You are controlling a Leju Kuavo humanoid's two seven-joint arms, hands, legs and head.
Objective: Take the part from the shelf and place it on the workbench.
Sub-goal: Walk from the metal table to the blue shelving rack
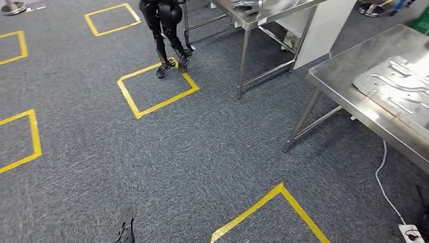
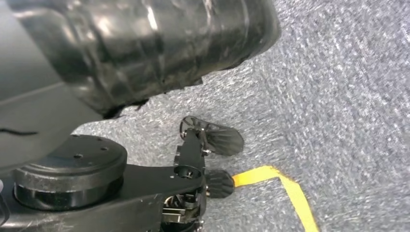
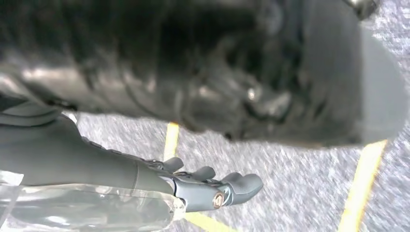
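A flat grey metal part (image 1: 395,87) with raised curved ribs lies on the steel workbench (image 1: 344,76) at the right of the head view. My left hand (image 1: 126,227) hangs low over the carpet, far from that bench. In the left wrist view its dark fingers (image 2: 223,140) are spread with nothing between them. My right hand (image 3: 208,186) also hangs above the carpet, its fingers stretched out straight and its palm bare. No shelf is in sight.
A second steel table (image 1: 263,15) stands at the back with a white panel (image 1: 324,30) beside it. Another robot's black legs (image 1: 167,30) stand on a yellow taped square (image 1: 157,88). A white cable (image 1: 382,177) runs to a power strip (image 1: 411,233).
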